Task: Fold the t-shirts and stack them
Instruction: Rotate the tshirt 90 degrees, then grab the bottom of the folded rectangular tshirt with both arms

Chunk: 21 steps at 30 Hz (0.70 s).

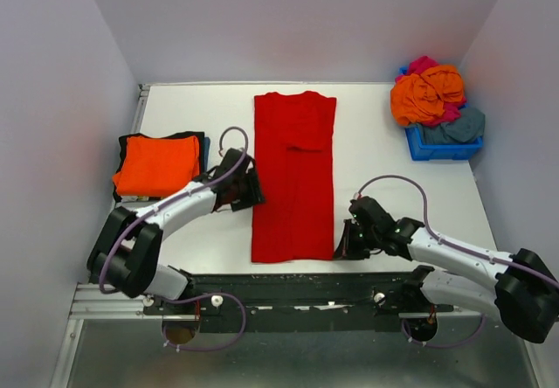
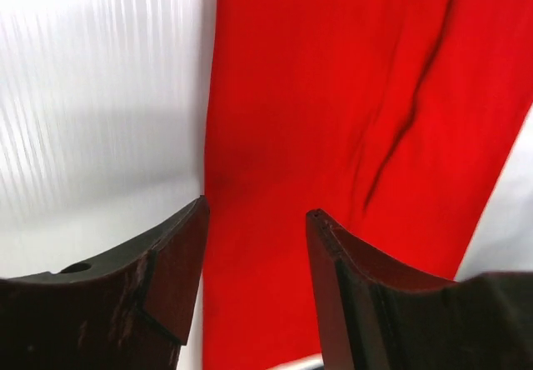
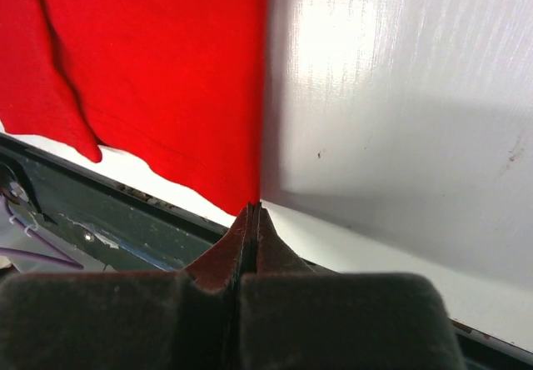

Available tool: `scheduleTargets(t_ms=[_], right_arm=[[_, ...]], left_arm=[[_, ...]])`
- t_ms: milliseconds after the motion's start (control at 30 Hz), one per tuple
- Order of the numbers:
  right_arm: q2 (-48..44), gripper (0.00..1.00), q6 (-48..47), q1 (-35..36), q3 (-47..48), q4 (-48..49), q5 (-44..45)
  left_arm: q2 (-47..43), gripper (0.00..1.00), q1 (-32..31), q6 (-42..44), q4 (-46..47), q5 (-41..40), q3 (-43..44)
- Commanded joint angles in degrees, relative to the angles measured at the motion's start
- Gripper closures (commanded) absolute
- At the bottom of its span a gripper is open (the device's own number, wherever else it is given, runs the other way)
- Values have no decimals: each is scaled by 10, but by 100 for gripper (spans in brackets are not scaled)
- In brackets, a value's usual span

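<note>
The red t-shirt (image 1: 293, 178) lies flat in the middle of the table, folded into a long narrow strip; it also shows in the left wrist view (image 2: 333, 95) and the right wrist view (image 3: 166, 70). My left gripper (image 1: 251, 189) is open at the strip's left edge, about halfway along, with its jaws (image 2: 256, 207) straddling that edge just above the cloth. My right gripper (image 1: 343, 244) is at the strip's near right corner, and its jaws (image 3: 252, 207) are shut with the tips right on that corner.
A folded orange t-shirt (image 1: 157, 165) lies on a black one (image 1: 197, 136) at the table's left. A blue bin (image 1: 441, 150) at the back right holds crumpled orange (image 1: 428, 95), magenta (image 1: 424, 63) and grey-blue (image 1: 460, 126) t-shirts. A dark rail (image 1: 306, 287) runs along the near edge.
</note>
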Motion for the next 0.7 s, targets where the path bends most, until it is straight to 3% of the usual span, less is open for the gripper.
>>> scheduleTargets(t_ms=[0, 233, 333, 667], right_arm=[[-20, 99, -1, 4, -21, -3, 17], [-28, 99, 6, 4, -27, 2, 19], [-21, 99, 4, 4, -23, 2, 18], [-9, 99, 0, 4, -18, 10, 12]], left_arm=[[-95, 38, -50, -31, -77, -5, -82], [-206, 45, -72, -50, -148, 6, -142], [-220, 50, -77, -61, -151, 46, -166], [-253, 51, -125, -106, -130, 108, -232]])
